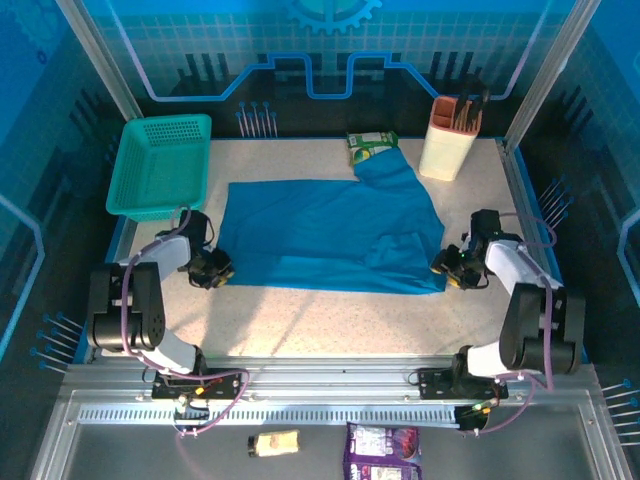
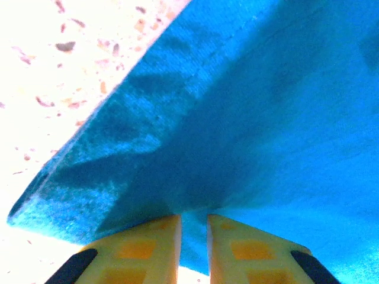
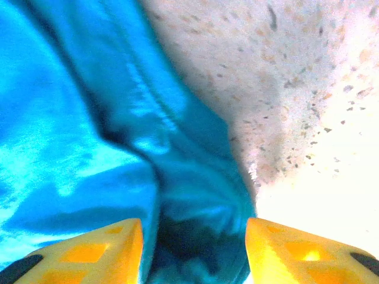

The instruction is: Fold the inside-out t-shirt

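Note:
The inside-out t-shirt (image 1: 330, 235) lies spread on the speckled table, plain blue, with one sleeve reaching toward the back right and a fold lying on its right half. My left gripper (image 1: 222, 268) is at the shirt's near left corner. In the left wrist view its yellow fingers (image 2: 148, 245) stand close together, with a small open gap between them and the cloth lying loose beneath. My right gripper (image 1: 446, 266) is at the near right corner. There its jaws (image 3: 194, 225) stand wide apart around a bunched hem of the cloth (image 3: 89, 118).
A teal mesh basket (image 1: 160, 165) stands at the back left. A cream holder with utensils (image 1: 450, 140) stands at the back right, and a green packet (image 1: 370, 145) lies beside the sleeve. Two snack packets (image 1: 382, 452) lie on the ledge in front of the arm bases.

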Controlling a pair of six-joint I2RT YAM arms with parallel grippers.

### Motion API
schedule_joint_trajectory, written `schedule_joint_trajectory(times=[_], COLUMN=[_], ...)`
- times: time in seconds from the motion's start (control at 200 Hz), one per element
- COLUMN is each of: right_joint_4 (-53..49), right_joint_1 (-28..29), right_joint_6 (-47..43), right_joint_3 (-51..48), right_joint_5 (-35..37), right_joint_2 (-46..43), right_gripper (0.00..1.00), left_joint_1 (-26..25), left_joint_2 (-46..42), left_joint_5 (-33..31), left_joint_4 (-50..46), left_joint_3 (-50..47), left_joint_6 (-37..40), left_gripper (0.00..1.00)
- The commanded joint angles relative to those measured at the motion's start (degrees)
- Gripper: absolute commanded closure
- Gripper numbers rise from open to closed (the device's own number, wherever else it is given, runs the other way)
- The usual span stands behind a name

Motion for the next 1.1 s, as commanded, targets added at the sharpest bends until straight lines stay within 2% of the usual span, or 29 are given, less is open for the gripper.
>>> schedule_joint_trajectory(times=[0.0,0.115,0.23,0.37,0.515,0.695,0.765,0.88,0.971,1.096], right_joint_4=[-4.47,-4.04,-1.23,3.66,7.84,8.21,6.71,2.85,1.04,-1.92], right_joint_1=[6.9,13.16,17.31,15.93,11.47,7.09,5.64,4.91,4.65,5.71], right_joint_6=[-1.58,-1.8,0.84,4.32,6.48,6.7,7.95,8.46,9.49,10.14], right_joint_3=[6.9,11.24,11.52,6.98,-0.56,-7.87,-9.74,-10.48,-10.64,-7.62], right_joint_5=[2.32,-6.87,-6.87,-5.67,-5.7,-6.42,-5.32,-2.57,-2.02,-2.33], right_joint_2=[-2.28,3.84,9.3,11.52,10.54,4.85,2.83,0.45,-1.94,-6.38], right_gripper=[0.5,0.5,0.45,0.38,0.31,0.26,0.22,0.21,0.21,0.24], left_joint_1=[0.42,-1.19,-3.92,-5.34,-4.92,-4.46,-4.68,-5.11,-6.06,-9.31], left_joint_2=[-2.94,-3.79,0.34,5.2,4.45,-3.01,-8.68,-18.96,-23.75,-26.03], left_joint_5=[1.68,2.78,3.16,2.75,0.91,1.67,0.93,0.92,1.55,1.23], left_joint_4=[-4.78,-5.46,-5.15,-3.42,-1.95,0.85,1.14,0.33,-1.02,-2.67], left_joint_3=[1.54,4.61,7.86,7.72,2.32,-9.44,-14.17,-20.13,-22.15,-19.4], left_joint_6=[0.29,0.77,1.01,-0.25,-2.42,-8.18,-12.19,-17.04,-19.63,-20.64], left_gripper=[0.79,0.79,0.8,0.78,0.77,0.78,0.78,0.77,0.76,0.76])
